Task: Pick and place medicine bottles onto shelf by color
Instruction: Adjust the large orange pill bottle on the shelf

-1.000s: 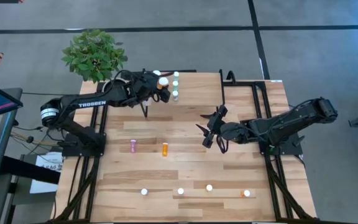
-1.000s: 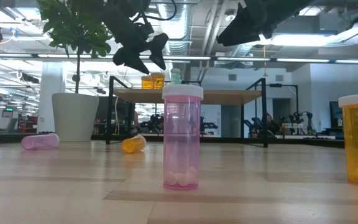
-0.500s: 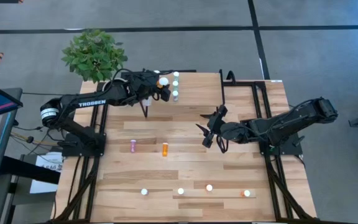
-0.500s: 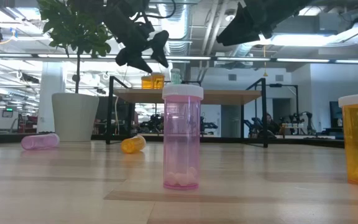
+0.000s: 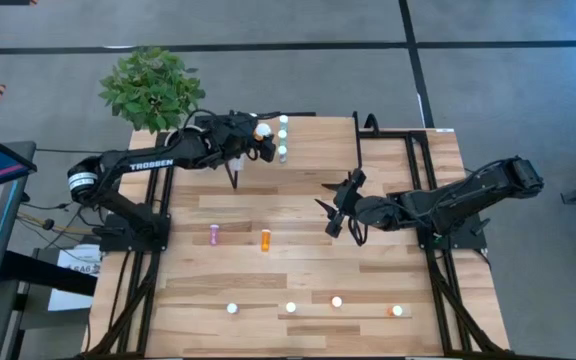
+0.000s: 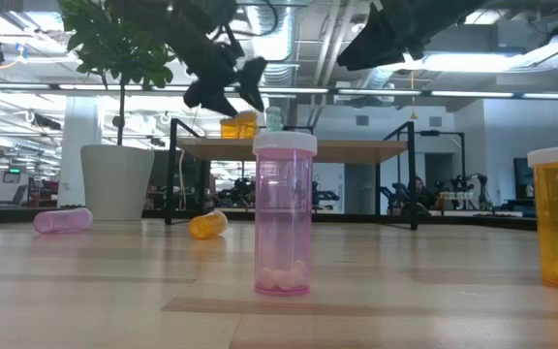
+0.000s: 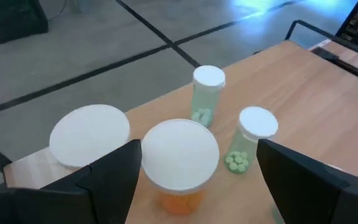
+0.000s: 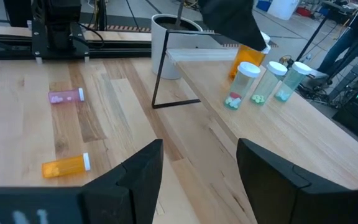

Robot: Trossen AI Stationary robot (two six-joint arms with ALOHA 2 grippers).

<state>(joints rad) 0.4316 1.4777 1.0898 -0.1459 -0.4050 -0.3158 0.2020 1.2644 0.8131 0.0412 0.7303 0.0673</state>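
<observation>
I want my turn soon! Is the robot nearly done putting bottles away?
Not nearly. Three green bottles and a big orange bottle stand on the shelf. The left gripper is open around another orange bottle there. Six bottles wait on the table, two lying down. The right gripper hangs open mid-table.

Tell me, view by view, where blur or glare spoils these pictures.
Low view: the near pink bottle is sharp, while the shelf behind is soft and ceiling lights glare. Left wrist view: the white caps sit blurred close up, and the fingers are dark shapes. High view: evenly lit.
</observation>
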